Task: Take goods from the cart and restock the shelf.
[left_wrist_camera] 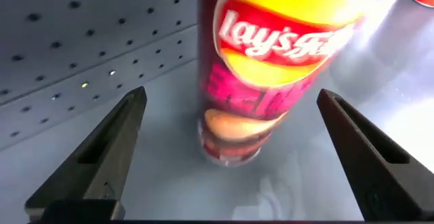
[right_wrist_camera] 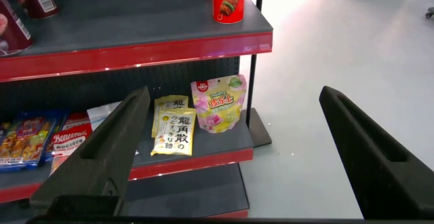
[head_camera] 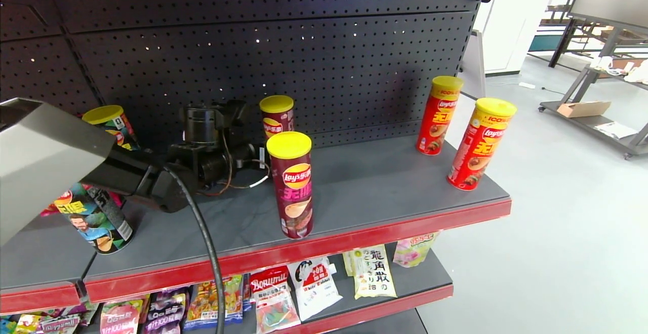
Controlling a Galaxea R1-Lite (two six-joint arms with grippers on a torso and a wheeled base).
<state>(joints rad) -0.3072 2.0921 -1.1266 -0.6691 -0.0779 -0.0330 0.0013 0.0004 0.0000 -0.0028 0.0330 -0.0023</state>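
Two maroon chip cans with yellow lids stand mid-shelf, one at the front and one by the pegboard. My left gripper hovers low over the shelf deck just left of them. In the left wrist view it is open, and a maroon can stands upright just beyond its fingers, untouched. Two red cans stand at the shelf's right end. My right gripper is open and holds nothing, out in front of the lower shelf of snack bags.
Two colourful cans stand at the left, partly behind my left arm. The shelf deck has bare room between the maroon and red cans. Its red front lip overhangs the bag shelf. Open floor lies to the right.
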